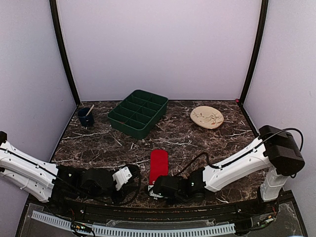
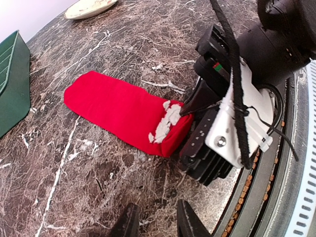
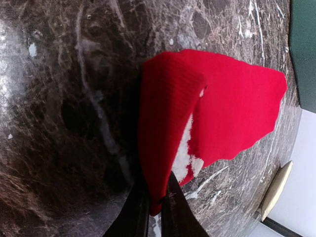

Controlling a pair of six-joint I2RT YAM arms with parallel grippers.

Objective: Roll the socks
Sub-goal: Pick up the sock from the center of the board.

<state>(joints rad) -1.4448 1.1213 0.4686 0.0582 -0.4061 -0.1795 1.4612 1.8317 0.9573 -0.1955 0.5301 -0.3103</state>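
2 grippers flank the socks (image 1: 158, 164), which lie flat at the near middle of the worktop (image 1: 197, 143), with the end bearing white marks nearest the arm bases and the other end pointing toward the back, well apart from the green tray (image 1: 126, 126). We see the right gripper (image 3: 157, 193) clamped together on a raised fold of red fabric at the marked end. The left gripper (image 2: 157, 211) hovers near that same end, its fingers apart with nothing between them and clear of the cloth. We judge 3 hazards: (1) the pinch takes only a thin edge, so the fabric may slip free once it is turned; (2) the right wrist view shows 1 layer lifted off another, so the grip may carry the upper layer alone and the layers would part rather than roll together; (3) nothing pins the far end, and on polished stone the whole piece may slide toward the gripper instead of curling over, while a pull from 1 side could skew the roll. Count: 1 red shape from above, which we cannot resolve with certainty into 1 sock or 2 stacked; 1 green tray with many compartments; 1 dark blue cup (image 1: 85, 117) holding 1 stick; 1 pale dish (image 1: 207, 117); 2 arms.
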